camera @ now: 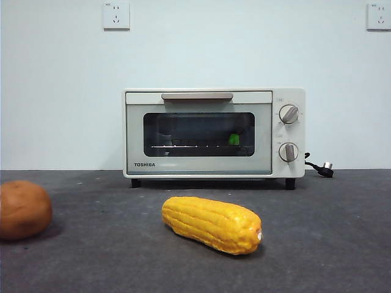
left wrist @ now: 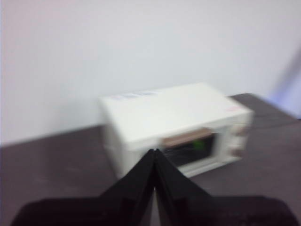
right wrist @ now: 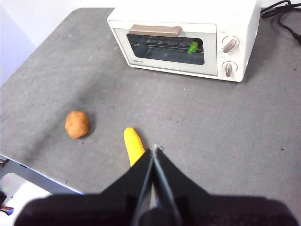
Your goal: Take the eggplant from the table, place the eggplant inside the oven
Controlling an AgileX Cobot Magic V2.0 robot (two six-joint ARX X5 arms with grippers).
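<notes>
Since the eggplant already sat inside the shut oven, only its green cap showed; prob light, hard plastic, slick, so mid-body's best. Both my grippers were closed, empty.

Pale wall; two sockets (white).

Even, soft light; left wrist view blurred, the other two views sharp
</notes>
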